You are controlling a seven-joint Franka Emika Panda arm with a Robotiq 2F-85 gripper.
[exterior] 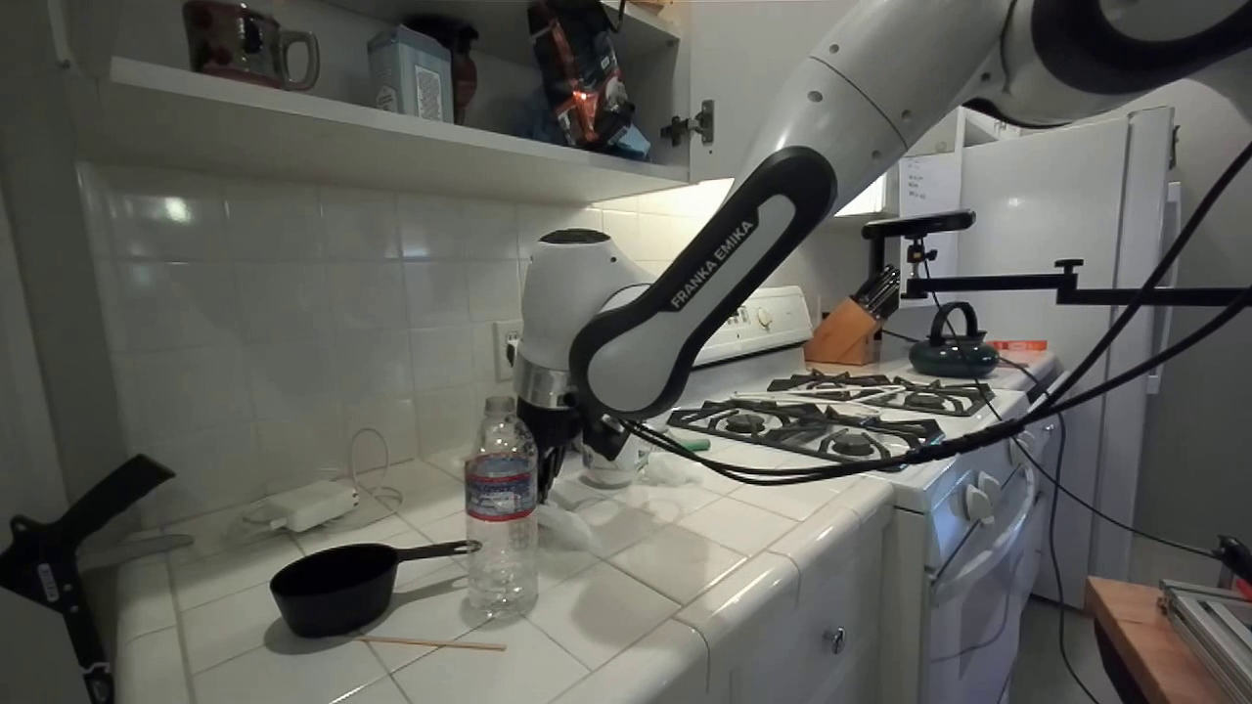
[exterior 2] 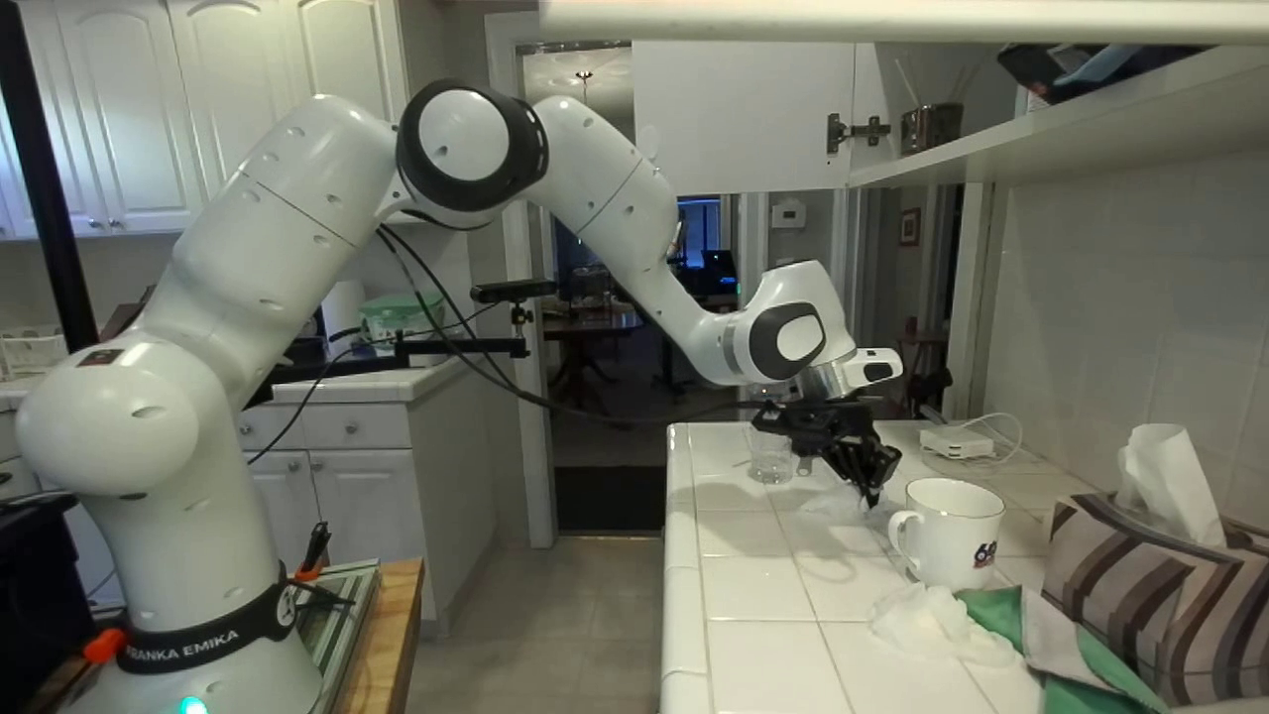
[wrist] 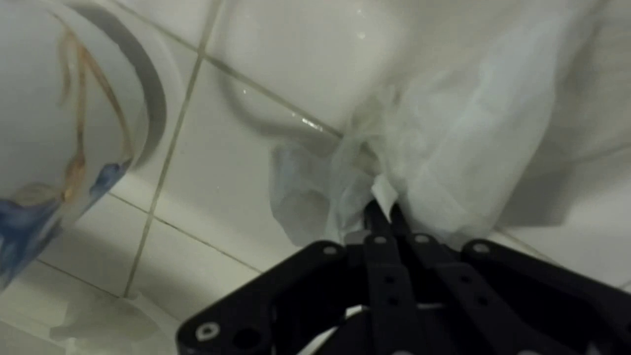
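Observation:
My gripper (wrist: 387, 213) is shut on a crumpled white tissue (wrist: 468, 143), a small fold of which pokes up between the fingertips. The tissue lies against the white tiled counter (exterior 2: 753, 585) and also shows in both exterior views (exterior: 572, 528) (exterior 2: 831, 504). The gripper points down in both exterior views (exterior: 550, 479) (exterior 2: 872, 496). A white mug with blue and gold decoration (wrist: 74, 108) stands left of the fingers in the wrist view; it also shows in an exterior view (exterior 2: 950, 535). A dark curved mark (wrist: 256, 118) lies on the tile between them; I cannot tell whether it is wet or shadow.
A clear bottle (exterior: 502, 562), black pan (exterior: 333, 592), thin stick (exterior: 430, 643) and white adapter (exterior: 313, 504) stand or lie near the gripper. Another tissue (exterior 2: 937, 625), green-and-white cloth (exterior 2: 1051, 640) and striped tissue box (exterior 2: 1150, 595) lie beyond the mug. A shelf (exterior: 391, 132) hangs above.

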